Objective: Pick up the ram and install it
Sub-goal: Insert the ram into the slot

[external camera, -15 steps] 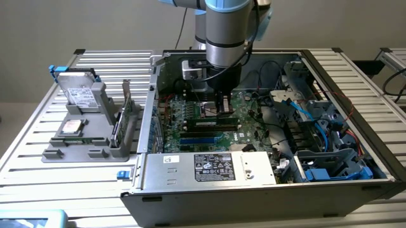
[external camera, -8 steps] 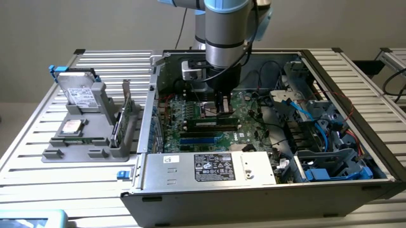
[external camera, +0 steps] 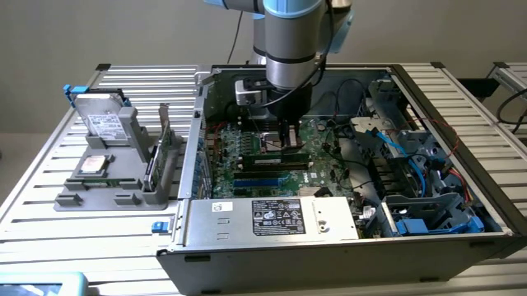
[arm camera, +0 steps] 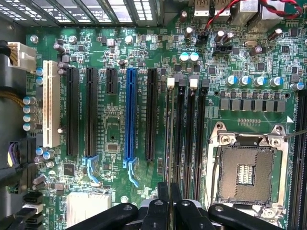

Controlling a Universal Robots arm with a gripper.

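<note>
Ram (arm camera: pixel 170 139) stands edge-on, pinched in the narrowly closed tool (arm camera: pixel 169 187), its long axis running parallel with the black memory slots (arm camera: pixel 190 134) directly below.

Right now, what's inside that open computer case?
A green motherboard with rows of black slots, an empty processor socket and blue cables. The gripper hides part of the board; the labelled metal box covers what's beneath it.

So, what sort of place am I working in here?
Probably a robotics lab bench for PC assembly: an open desktop computer case on a slatted aluminium table, a grey fixture holding a hard drive beside it, and the robot arm reaching over the motherboard.
</note>
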